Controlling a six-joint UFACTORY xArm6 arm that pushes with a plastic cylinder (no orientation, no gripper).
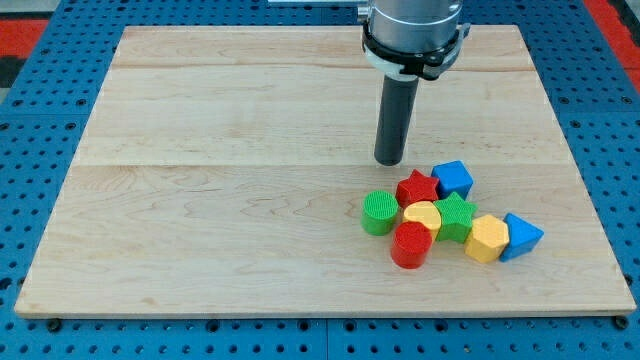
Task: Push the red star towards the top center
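The red star [417, 186] lies in a tight cluster of blocks at the view's lower right. My tip [389, 160] stands on the board just above and left of the star, a small gap apart. A blue cube [453, 179] touches the star's right side. A yellow heart [422, 215] and a green star [455, 215] sit just below it. A green cylinder [379, 212] is at the star's lower left.
A red cylinder [411, 245] sits below the yellow heart. A yellow hexagon [487, 238] and a blue triangle [521, 236] lie at the cluster's right end. The wooden board [220, 150] lies on a blue pegboard surface.
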